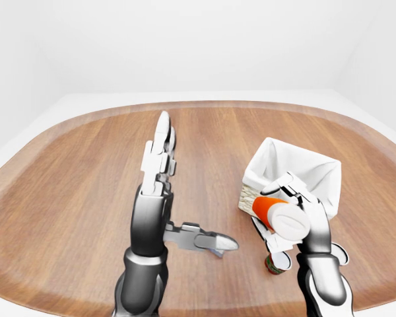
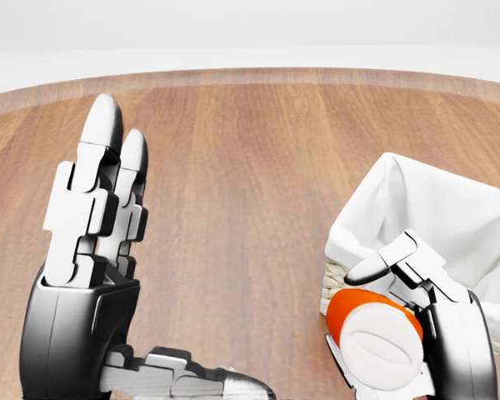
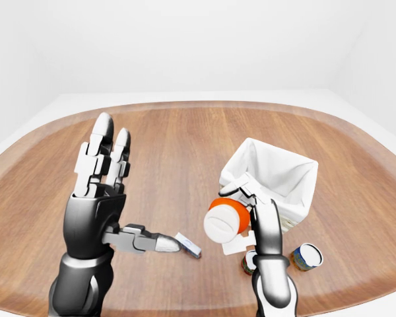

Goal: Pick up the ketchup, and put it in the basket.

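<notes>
Ketchup (image 2: 373,331) clamped in right hand (image 2: 425,308) fingers beside basket (image 2: 417,208); left hand (image 2: 92,250) fingers apart.

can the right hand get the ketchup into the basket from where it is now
Probably yes. The right hand grips the ketchup right beside the basket, whose top is open, and the left hand stands well off to the left.

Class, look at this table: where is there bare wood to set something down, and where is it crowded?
Bare wood fills the table left of the raised left hand, and the strip between that hand and the basket. It is crowded below the basket, around the right hand holding the ketchup and the small cans.
</notes>
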Available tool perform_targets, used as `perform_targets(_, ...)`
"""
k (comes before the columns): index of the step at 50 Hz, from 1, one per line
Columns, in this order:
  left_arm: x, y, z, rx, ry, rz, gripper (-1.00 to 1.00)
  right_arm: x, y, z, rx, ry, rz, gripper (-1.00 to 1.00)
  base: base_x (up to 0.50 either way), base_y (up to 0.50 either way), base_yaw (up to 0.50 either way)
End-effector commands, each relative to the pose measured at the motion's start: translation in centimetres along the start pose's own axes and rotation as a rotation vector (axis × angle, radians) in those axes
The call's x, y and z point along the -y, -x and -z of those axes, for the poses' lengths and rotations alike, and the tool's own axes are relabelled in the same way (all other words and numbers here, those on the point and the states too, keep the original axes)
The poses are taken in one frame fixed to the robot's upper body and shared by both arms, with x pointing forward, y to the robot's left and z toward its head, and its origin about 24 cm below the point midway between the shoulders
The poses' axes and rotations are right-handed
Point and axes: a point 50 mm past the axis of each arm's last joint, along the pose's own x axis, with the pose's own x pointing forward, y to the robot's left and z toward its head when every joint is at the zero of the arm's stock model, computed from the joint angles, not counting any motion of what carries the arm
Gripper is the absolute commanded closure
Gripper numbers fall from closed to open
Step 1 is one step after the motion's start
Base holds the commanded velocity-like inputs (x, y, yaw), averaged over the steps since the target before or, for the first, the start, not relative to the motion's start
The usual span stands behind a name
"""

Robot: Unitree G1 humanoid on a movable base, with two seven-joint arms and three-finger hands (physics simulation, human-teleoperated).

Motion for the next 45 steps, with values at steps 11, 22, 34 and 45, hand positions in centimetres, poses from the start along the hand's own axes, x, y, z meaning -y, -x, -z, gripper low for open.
perform_targets(11, -8.0, 5.1, 10.2, -0.437, -0.153, -0.208, -1.0, -0.1, 0.0, -0.1, 0.013, 0.032, 0.018, 1.0, 0.0, 0.0, 0.0)
perform_targets(22, -10.2, 5.5, 11.9, -0.49, -0.159, -0.283, -1.0, -0.1, -0.1, 0.1, 0.012, 0.039, 0.022, 1.0, 0.0, 0.0, 0.0)
perform_targets(34, -10.0, 5.6, 12.1, -0.5, -0.159, -0.273, -1.0, -0.3, -0.1, -0.1, 0.015, 0.043, 0.017, 1.0, 0.0, 0.0, 0.0)
perform_targets(45, -9.6, 5.7, 12.2, -0.51, -0.165, -0.252, -1.0, -0.3, -0.2, 0.0, 0.009, 0.034, 0.015, 1.0, 0.0, 0.0, 0.0)
